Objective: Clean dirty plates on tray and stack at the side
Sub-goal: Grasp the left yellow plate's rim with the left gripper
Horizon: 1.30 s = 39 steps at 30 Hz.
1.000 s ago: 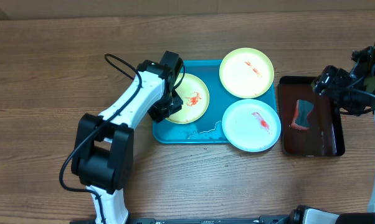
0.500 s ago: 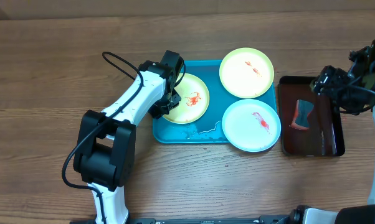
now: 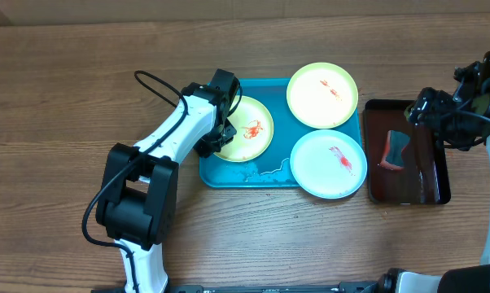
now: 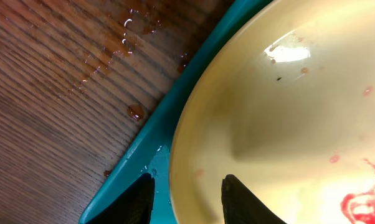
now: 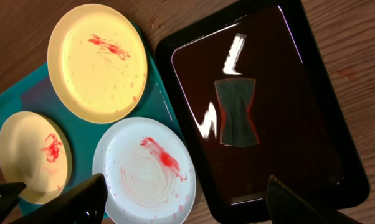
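Note:
The turquoise tray (image 3: 269,176) holds three plates smeared with red sauce. A yellow-green plate (image 3: 249,129) lies at its left, another yellow-green plate (image 3: 322,94) at the back right, and a white-bluish plate (image 3: 329,163) at the front right. My left gripper (image 3: 212,140) is low at the left plate's outer edge. In the left wrist view it is open (image 4: 186,182), its fingers straddling the plate's rim (image 4: 287,112) over the tray (image 4: 147,146). My right gripper (image 3: 428,106) hangs wide open and empty (image 5: 190,202), high above the dark tray.
A dark brown-black tray (image 3: 436,183) stands right of the turquoise tray, with a grey-and-red sponge (image 3: 395,150) lying in it; the sponge also shows in the right wrist view (image 5: 237,112). Water drops (image 4: 113,50) lie on the wood table beside the turquoise tray's left edge.
My left gripper has lowered slightly and settled at the left plate's rim. The right arm and the plates have barely moved.

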### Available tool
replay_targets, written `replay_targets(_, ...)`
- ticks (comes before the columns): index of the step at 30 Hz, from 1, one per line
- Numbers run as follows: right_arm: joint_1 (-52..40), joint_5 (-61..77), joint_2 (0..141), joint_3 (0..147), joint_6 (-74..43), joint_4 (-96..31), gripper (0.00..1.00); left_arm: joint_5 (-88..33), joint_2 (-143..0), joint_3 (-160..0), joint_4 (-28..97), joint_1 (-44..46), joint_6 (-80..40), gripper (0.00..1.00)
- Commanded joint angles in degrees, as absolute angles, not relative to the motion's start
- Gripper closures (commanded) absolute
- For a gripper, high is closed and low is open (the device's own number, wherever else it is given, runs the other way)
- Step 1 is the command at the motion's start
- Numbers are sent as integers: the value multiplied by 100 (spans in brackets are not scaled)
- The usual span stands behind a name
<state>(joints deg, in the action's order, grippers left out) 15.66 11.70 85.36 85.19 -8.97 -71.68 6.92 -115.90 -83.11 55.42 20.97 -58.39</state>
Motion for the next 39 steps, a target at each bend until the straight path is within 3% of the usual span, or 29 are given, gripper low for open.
replay_targets(1,1577,1118,8512,8619,-849,-7168,17,784,-11671,-8191,5520,2108,-5942,62)
replay_targets(13,1577,1096,8512,8619,-849,-7166,17,834,-11690,-7787,4718,2165,-5935,75)
replay_targets(20,1577,1096,8512,8619,-849,-7168,18,834,-11690,-7787,4501,2163,-5815,96)
replay_targets(39,1577,679,9402,7996,-899,-6928,39,187,-11688,-7988,4460,2104,-3824,96)
